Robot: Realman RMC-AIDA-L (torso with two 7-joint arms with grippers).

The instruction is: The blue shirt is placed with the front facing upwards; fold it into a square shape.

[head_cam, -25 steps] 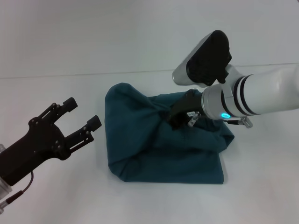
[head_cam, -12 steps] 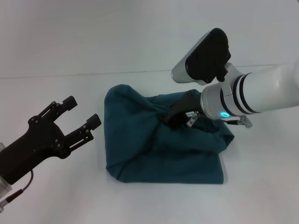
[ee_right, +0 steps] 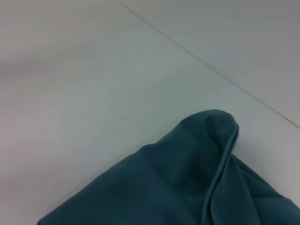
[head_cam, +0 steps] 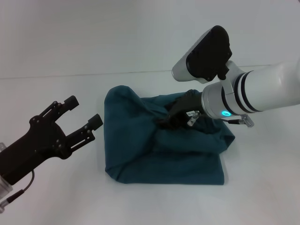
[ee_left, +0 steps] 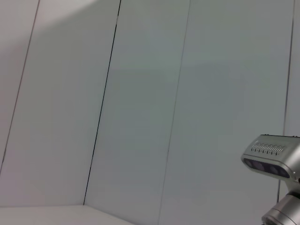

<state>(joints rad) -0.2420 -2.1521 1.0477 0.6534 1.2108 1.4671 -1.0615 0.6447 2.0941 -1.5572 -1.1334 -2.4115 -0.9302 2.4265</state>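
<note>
while the left hand (head_cam: 83, 115) hangs above the desk's left side with its two fingers spread and nothing between them, the blue shirt (head_cam: 164, 145) lies just to its right, near the middle of the white desk (head_cam: 56, 197), so the garment sits between the two arms. its fabric is already gathered into a bulky, roughly square heap, with a rounded hump at its far left corner and a fairly straight folded edge along the side nearest the robot. the printed front is not on show; only plain teal cloth faces up.

further right, the right hand (head_cam: 174, 117) is down on the top of the heap, at the middle of its far part, its dark fingers buried in the cloth. they are slightly parted and opening, and a ridge of fabric runs up toward them. its wrist view shows only that rounded corner of cloth against bare desk.

by my reading the move ahead turns on this: the right hand is not holding the shirt, and the loose hump lies leftward from it, toward the idle left hand, which is apart from the cloth but nearer that corner.
</note>
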